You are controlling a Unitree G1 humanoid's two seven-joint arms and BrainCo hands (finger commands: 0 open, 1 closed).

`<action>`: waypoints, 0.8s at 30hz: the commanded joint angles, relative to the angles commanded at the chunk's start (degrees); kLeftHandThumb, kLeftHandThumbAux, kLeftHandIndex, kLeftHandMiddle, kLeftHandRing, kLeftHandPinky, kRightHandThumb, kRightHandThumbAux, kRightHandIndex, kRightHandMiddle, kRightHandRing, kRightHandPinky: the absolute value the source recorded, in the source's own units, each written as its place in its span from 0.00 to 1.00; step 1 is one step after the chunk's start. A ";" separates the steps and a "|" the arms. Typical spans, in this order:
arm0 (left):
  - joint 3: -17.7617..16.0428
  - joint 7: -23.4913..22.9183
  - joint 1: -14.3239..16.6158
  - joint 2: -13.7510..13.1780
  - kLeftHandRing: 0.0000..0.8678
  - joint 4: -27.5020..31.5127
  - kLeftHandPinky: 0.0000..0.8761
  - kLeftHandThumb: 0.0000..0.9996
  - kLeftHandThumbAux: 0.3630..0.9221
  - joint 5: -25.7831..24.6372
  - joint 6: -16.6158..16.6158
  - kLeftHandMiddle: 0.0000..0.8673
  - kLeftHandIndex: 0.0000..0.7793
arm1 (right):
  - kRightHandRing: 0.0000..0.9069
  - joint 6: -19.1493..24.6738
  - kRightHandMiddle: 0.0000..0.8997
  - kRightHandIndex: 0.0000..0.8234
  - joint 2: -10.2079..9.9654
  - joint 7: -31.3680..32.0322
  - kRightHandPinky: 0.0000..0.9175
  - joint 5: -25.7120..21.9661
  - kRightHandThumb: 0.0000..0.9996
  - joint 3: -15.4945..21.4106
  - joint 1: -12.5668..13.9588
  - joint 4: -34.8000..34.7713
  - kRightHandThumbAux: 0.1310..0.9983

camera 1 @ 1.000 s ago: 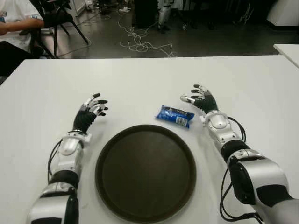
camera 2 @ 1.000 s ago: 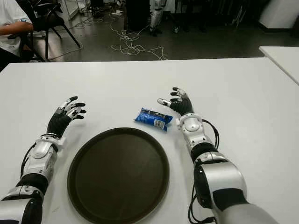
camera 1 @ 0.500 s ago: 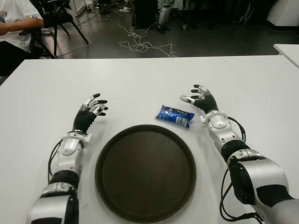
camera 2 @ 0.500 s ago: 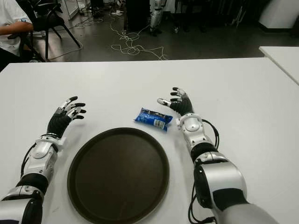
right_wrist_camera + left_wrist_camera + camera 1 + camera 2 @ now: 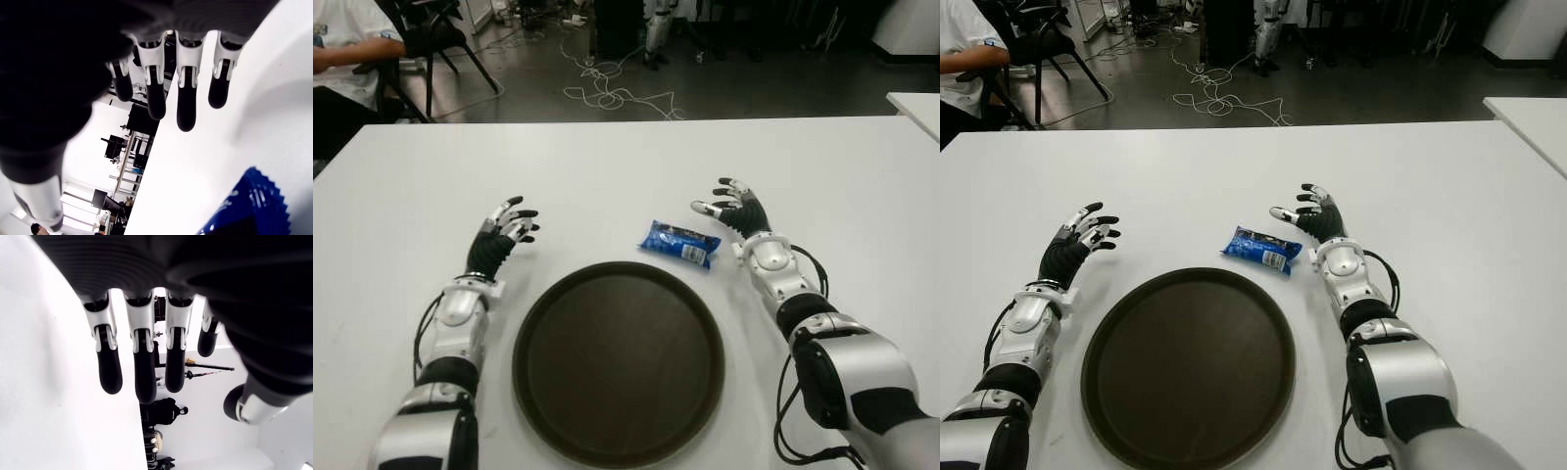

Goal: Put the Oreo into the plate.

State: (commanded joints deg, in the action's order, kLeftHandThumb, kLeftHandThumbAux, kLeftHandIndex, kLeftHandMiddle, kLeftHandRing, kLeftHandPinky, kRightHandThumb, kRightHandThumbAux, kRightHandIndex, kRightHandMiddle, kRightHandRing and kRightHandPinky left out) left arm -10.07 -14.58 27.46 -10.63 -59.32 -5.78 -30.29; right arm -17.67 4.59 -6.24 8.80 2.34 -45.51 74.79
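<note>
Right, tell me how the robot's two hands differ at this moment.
The right hand sits just right of the blue Oreo pack; the left hand is far from it, left of the dark plate. Both are open, holding nothing, above the white table.

The Oreo (image 5: 679,243) pack just beside the right hand (image 5: 732,207) is blue with white print. The plate (image 5: 618,361) is dark brown; the surface (image 5: 607,166) is white. Both hands are black with silver-white segments.
</note>
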 joint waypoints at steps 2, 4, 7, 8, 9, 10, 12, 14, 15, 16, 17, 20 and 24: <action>0.02 0.07 -0.02 -0.02 0.39 -0.01 0.43 0.26 0.37 0.07 -0.18 0.35 0.20 | 0.30 0.00 0.27 0.22 0.00 0.12 0.33 -0.06 0.00 0.01 -0.02 -0.01 0.64; 0.05 0.04 -0.07 -0.04 0.39 -0.05 0.43 0.26 0.37 0.12 -0.40 0.35 0.20 | 0.29 -0.02 0.26 0.22 0.03 0.31 0.31 -0.13 0.00 0.03 -0.05 -0.02 0.63; 0.02 -0.23 -0.05 -0.13 0.39 -0.07 0.43 0.25 0.37 0.04 -0.41 0.35 0.20 | 0.27 -0.08 0.26 0.22 0.07 0.33 0.28 -0.02 0.00 -0.09 -0.20 -0.07 0.61; -0.03 -0.35 -0.03 -0.15 0.39 -0.13 0.43 0.25 0.37 -0.04 -0.31 0.35 0.20 | 0.27 -0.19 0.25 0.22 0.13 0.17 0.26 0.18 0.00 -0.27 -0.27 -0.11 0.61; -0.06 -0.45 -0.02 -0.18 0.39 -0.17 0.43 0.26 0.37 -0.11 -0.24 0.35 0.20 | 0.26 -0.27 0.26 0.22 0.15 0.04 0.25 0.31 0.00 -0.40 -0.31 -0.14 0.61; -0.13 -0.55 0.04 -0.19 0.39 -0.30 0.43 0.26 0.37 -0.22 -0.09 0.35 0.20 | 0.26 -0.53 0.26 0.23 0.24 -0.21 0.25 0.64 0.00 -0.70 -0.33 -0.19 0.61; -0.25 -0.75 0.09 -0.20 0.39 -0.40 0.43 0.28 0.38 -0.42 0.15 0.35 0.20 | 0.25 -1.16 0.25 0.24 0.45 -0.81 0.21 1.44 0.00 -1.47 -0.35 -0.31 0.61; -0.33 -0.91 0.09 -0.19 0.38 -0.37 0.43 0.28 0.38 -0.56 0.28 0.35 0.20 | 0.23 -1.67 0.24 0.25 0.61 -1.29 0.18 2.04 0.00 -2.14 -0.37 -0.38 0.60; -0.36 -1.00 0.08 -0.21 0.38 -0.36 0.43 0.28 0.38 -0.60 0.31 0.35 0.20 | 0.22 -2.17 0.24 0.25 0.78 -1.69 0.16 2.66 0.00 -2.74 -0.43 -0.49 0.60; -0.34 -1.07 0.05 -0.25 0.38 -0.33 0.43 0.28 0.38 -0.60 0.29 0.34 0.19 | 0.21 -2.94 0.24 0.25 1.10 -2.33 0.15 3.71 0.00 -3.70 -0.52 -0.81 0.60; -0.34 -1.13 0.03 -0.27 0.39 -0.31 0.43 0.28 0.38 -0.59 0.27 0.34 0.19 | 0.19 -3.51 0.22 0.23 1.33 -2.82 0.13 4.49 0.00 -4.39 -0.59 -1.02 0.59; -0.12 -0.93 -0.04 -0.41 0.38 -0.24 0.42 0.27 0.38 -0.21 0.32 0.34 0.19 | 0.16 -5.41 0.19 0.19 1.98 -5.13 0.11 7.36 0.00 -6.93 -0.76 -1.94 0.59; -0.05 -0.79 -0.02 -0.47 0.38 -0.25 0.42 0.25 0.38 -0.06 0.53 0.34 0.19 | 0.15 -6.48 0.17 0.16 2.37 -7.15 0.11 9.02 0.00 -8.25 -0.95 -2.34 0.60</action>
State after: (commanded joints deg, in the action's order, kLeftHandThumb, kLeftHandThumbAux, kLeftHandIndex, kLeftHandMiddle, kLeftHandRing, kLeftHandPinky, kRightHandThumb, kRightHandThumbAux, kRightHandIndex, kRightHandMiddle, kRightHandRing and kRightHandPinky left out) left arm -10.12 -15.37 27.44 -11.10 -59.56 -5.84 -29.76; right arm -24.15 6.96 -13.39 17.82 -5.92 -46.46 72.45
